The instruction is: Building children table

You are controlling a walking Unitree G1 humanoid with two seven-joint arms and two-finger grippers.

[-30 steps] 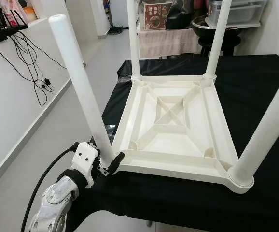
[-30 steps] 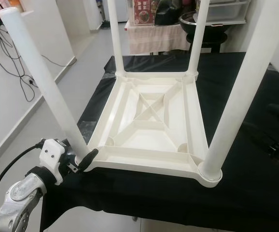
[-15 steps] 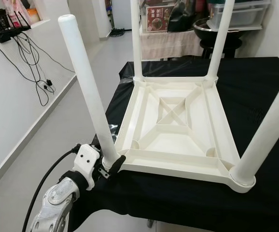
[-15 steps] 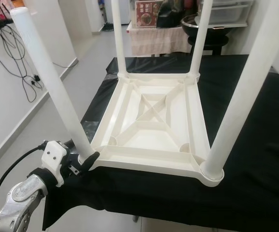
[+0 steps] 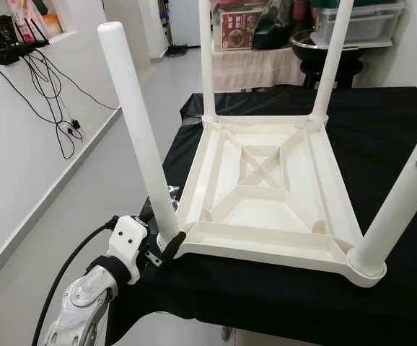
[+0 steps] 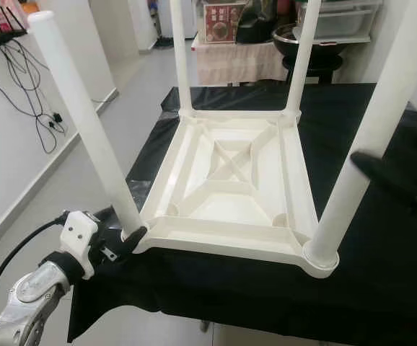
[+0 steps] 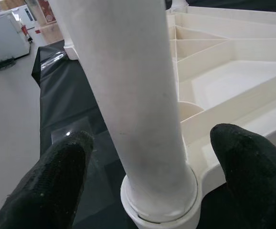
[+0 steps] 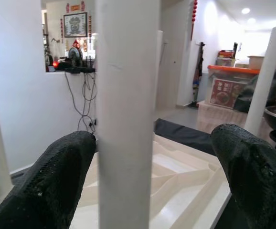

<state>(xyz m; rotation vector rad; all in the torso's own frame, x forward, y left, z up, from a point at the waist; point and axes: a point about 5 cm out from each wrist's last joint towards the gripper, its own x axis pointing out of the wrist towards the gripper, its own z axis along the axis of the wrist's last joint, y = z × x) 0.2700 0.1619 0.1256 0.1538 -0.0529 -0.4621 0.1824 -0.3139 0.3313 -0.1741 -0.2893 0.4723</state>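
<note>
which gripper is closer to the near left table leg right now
Left. The left gripper sits at the base of the near left leg, its open fingers on either side of it. The right gripper is across the upturned table, at the near right leg.

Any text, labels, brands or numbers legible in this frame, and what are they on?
None can be read.
Red sign behind the table: print too small and blurred.
Framed picture on the far wall: characters too blurred.
Upturned white table and its legs: no markings visible.
</note>
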